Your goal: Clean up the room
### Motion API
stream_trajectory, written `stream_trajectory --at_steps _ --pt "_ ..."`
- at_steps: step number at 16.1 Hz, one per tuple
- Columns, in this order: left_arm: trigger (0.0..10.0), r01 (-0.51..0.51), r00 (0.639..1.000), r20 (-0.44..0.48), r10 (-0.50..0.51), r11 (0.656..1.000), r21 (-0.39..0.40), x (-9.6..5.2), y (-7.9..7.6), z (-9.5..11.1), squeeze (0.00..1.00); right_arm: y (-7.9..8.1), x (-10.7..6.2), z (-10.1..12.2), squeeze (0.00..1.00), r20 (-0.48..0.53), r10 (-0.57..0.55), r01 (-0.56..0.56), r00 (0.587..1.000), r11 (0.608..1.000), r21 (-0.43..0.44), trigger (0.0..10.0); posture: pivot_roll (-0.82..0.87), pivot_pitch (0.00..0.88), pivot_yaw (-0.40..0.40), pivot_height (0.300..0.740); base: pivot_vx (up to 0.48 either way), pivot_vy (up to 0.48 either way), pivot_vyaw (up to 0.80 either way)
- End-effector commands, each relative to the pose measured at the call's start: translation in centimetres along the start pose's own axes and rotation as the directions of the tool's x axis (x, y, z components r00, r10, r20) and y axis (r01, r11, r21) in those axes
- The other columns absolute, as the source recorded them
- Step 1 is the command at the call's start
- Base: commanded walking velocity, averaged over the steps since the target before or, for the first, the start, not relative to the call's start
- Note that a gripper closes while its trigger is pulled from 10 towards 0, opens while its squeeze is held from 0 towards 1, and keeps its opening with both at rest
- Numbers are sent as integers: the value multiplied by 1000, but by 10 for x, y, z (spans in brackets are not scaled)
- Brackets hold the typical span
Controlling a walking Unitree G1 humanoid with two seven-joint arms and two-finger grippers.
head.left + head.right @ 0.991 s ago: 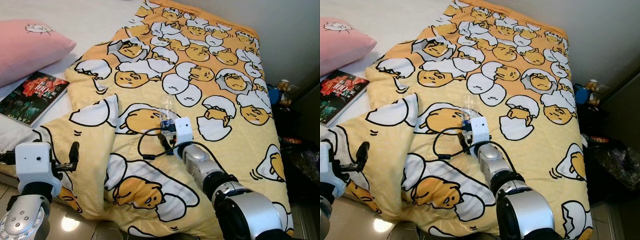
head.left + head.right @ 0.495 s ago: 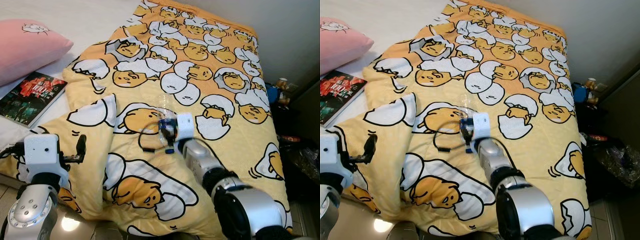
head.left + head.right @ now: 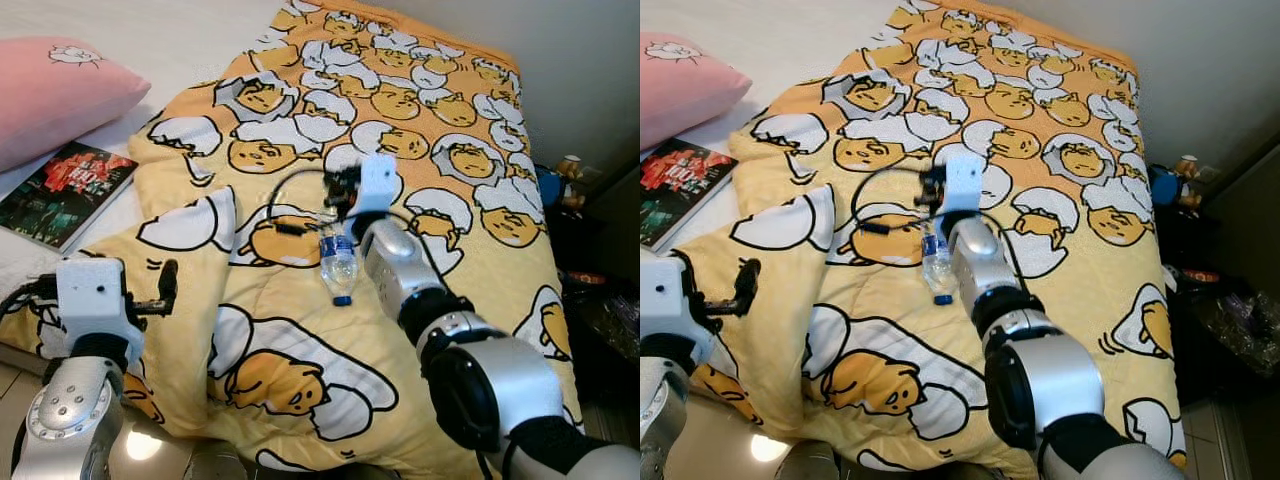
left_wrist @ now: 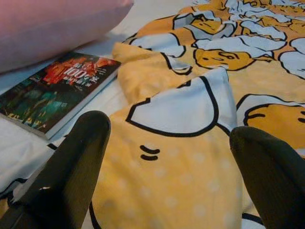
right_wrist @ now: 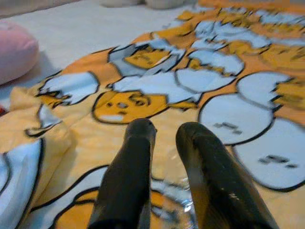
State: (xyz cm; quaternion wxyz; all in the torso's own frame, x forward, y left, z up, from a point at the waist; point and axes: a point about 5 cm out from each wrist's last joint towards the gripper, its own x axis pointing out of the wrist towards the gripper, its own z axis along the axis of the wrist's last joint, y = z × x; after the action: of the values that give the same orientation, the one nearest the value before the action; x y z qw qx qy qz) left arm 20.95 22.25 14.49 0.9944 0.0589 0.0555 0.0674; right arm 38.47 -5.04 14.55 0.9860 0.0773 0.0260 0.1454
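Note:
A clear plastic bottle [image 3: 338,262] with a blue cap lies on the yellow egg-print blanket [image 3: 450,120], cap toward me. My right gripper [image 3: 336,190] is raised just beyond the bottle and points up the bed. In the right wrist view its fingertips [image 5: 143,131] stand almost together with nothing gripped, and clear plastic [image 5: 175,206] shows below them. A black cable [image 3: 283,203] loops from that wrist. At the bed's near left edge my left gripper [image 3: 166,290] is open over the folded blanket corner [image 4: 181,109].
A book [image 3: 62,192] lies on the white sheet at left, below a pink pillow [image 3: 60,85]. Right of the bed are a blue item with small figures [image 3: 556,183] and a dark bag [image 3: 603,312]. Shiny floor [image 3: 140,445] lies under the bed's near edge.
My right gripper has risen off the bottle and moved farther up the bed; the bottle stays lying on the blanket. The left gripper has come up slightly.

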Motion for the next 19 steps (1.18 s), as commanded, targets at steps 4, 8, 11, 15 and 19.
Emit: stream_trajectory --at_steps 4,8,11,15,19 --pt "10000 30 999 -18 -30 999 32 9 -7 -8 0 -30 -2 10 1000 54 -124 124 991 992 3 10000 458 56 -218 740 0 0 0" --pt "10000 80 996 32 -81 997 16 31 -17 -1 0 -47 -13 2 1000 90 -160 167 983 983 -79 10000 402 0 -200 740 0 0 0" --pt "10000 114 993 35 -115 993 31 44 -25 -3 0 -55 -22 -11 1000 87 -163 170 983 982 -84 10000 361 0 -183 740 0 0 0" --pt "10000 133 991 -2 -133 991 -16 53 -29 -17 0 -76 -60 -42 1000 133 -236 250 963 963 -105 10000 300 0 -140 740 0 0 0" --pt "10000 240 971 -16 -239 969 52 64 -33 -13 0 -90 -91 -68 1000 114 -374 383 920 922 -64 10000 232 0 -7 740 0 0 0"
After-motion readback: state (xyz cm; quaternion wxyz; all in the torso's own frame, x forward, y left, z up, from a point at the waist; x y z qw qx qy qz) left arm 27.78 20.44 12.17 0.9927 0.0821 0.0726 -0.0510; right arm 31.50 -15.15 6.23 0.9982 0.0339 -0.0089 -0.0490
